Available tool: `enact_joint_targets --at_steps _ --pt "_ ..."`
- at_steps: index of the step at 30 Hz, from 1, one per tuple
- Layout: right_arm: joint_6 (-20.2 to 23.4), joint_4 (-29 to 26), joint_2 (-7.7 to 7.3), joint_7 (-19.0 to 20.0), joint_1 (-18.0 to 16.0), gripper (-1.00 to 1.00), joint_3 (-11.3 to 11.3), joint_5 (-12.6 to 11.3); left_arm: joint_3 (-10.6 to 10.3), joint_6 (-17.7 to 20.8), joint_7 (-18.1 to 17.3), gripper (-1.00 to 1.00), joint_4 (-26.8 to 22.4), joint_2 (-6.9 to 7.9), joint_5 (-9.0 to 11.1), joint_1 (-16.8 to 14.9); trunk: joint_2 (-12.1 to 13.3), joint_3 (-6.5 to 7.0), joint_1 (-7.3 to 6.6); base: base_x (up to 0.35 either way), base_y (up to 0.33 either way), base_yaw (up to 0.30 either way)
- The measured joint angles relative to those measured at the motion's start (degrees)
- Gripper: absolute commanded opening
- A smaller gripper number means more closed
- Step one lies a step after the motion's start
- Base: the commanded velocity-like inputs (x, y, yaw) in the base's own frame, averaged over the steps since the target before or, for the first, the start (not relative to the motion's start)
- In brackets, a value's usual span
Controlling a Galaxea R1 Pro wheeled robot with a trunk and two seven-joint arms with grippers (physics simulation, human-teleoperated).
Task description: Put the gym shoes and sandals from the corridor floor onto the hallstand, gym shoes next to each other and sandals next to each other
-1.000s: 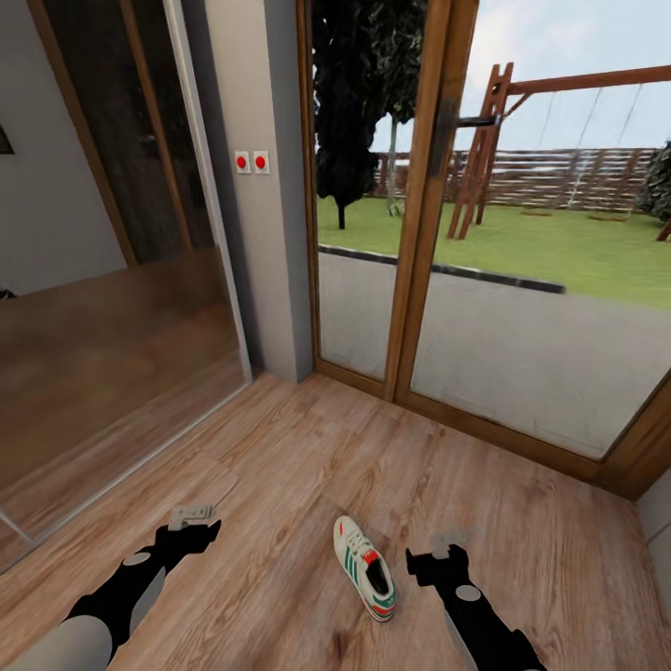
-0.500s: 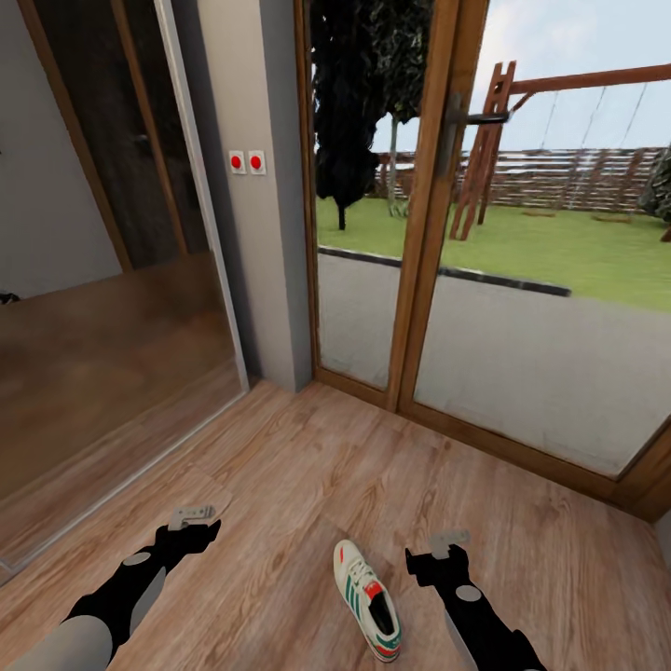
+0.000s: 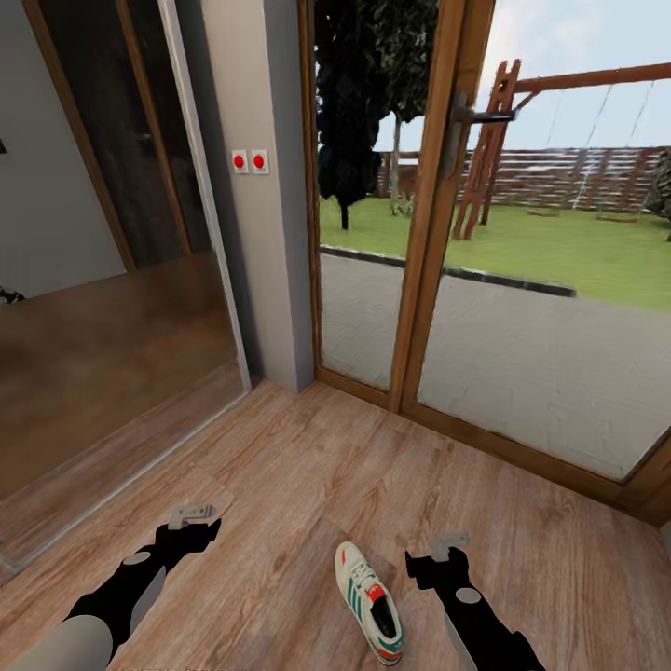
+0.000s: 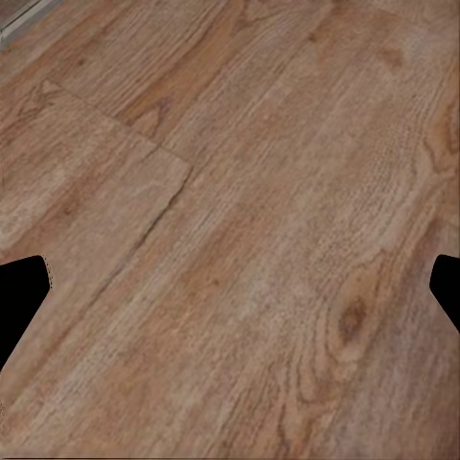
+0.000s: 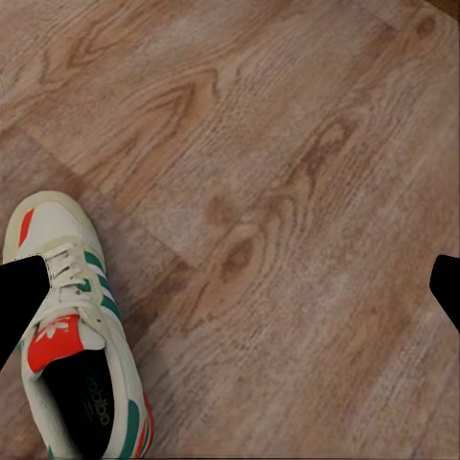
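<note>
A white lace-up gym shoe with teal stripes (image 3: 370,603) is lying on the light-brown wood-plank corridor floor (image 3: 308,485) beside the spread right end effector (image 3: 445,547), apparently lining up to grasp.

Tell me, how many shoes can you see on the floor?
1. A single gym shoe lies on the wooden floor, between the left gripper and the right gripper, closer to the right one. Others may lie outside the pictures.
</note>
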Motion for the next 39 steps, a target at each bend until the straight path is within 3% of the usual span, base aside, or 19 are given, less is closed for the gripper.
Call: enact_joint_targets --at_steps 14,22,27,32,39 --pt "0.0 2.0 0.08 0.0 0.0 1.0 0.1 0.1 -0.1 0.5 -0.4 1.0 -0.7 -0.05 0.0 -0.6 0.0 -0.67 0.0 0.001 0.0 0.2" --pt "0.1 2.1 0.09 0.0 0.0 1.0 0.1 0.1 -0.1 1.2 -0.5 1.0 -3.2 -0.7 0.0 -0.7 -3.2 -2.53 1.75 0.0 0.0 0.22" --pt "0.1 2.1 0.04 0.0 0.0 1.0 0.0 0.1 -0.4 3.7 -0.5 1.0 -6.0 -1.26 0.0 -0.9 -5.2 -3.75 2.85 0.0 0.0 0.195" --pt "0.1 2.1 0.01 0.0 0.0 1.0 0.0 0.0 -0.6 9.3 -0.6 1.0 -11.4 -1.83 0.1 -1.2 -7.2 -5.03 3.95 0.0 0.0 0.107" --pt "0.0 2.1 0.0 0.0 0.0 1.0 -0.2 -0.1 -0.7 12.6 -0.6 1.0 -15.9 -2.41 0.1 -1.3 -10.0 -6.92 5.49 0.0 0.0 0.02"
